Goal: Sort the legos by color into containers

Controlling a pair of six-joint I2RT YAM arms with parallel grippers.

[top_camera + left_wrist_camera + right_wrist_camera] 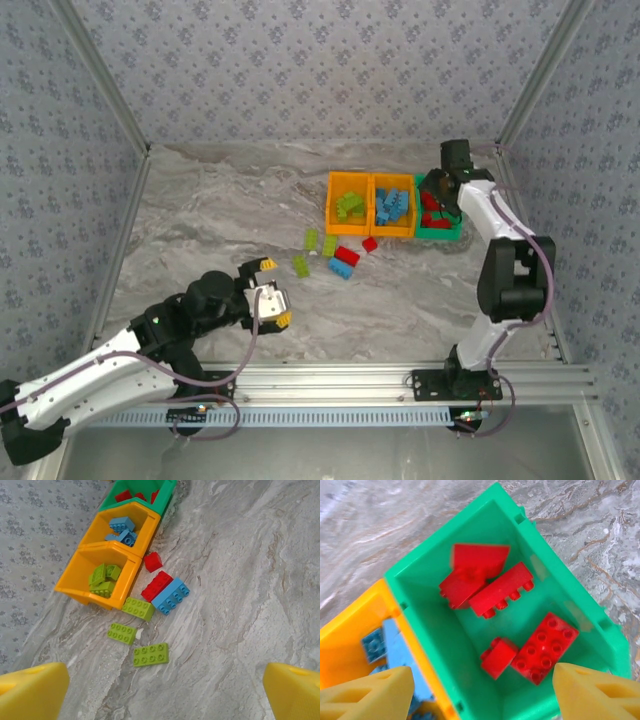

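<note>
"Well, what's the biggest thing down there?"

"One marbled tabletop [200, 230], carrying everything. Next come two claws. The left claw [162, 700] hangs over bare stone with its yellow fingers [32, 690] spread wide. The right claw [480, 692] stands with its jaws apart too."

"And the containers?"

"Three, touching in a row. The green container [450, 645] lies straight beneath the right claw. The middle orange container [148, 535] is just to that claw's left, and the end orange container [129, 582] is one place further left. All three sit well ahead of the left claw."

"How many legos?"

"Six loose ones lie between the left claw and the containers: three lime, two red, one light blue. The first lime brick [138, 608] is just beside the end orange container's corner. The second lime brick [122, 633] and third lime brick [150, 654] lie nearer the claw. The long red brick [157, 585] and the light blue brick [171, 595] touch side by side. The small red brick [153, 561] sits just beside the middle orange container."

"And the sorted ones?"

"Under the right claw I count five red legos [545, 640] in the green container, one of them blurred. Light blue legos [122, 530] lie in the middle one and lime legos [102, 577] in the end one, too piled to count."
</note>
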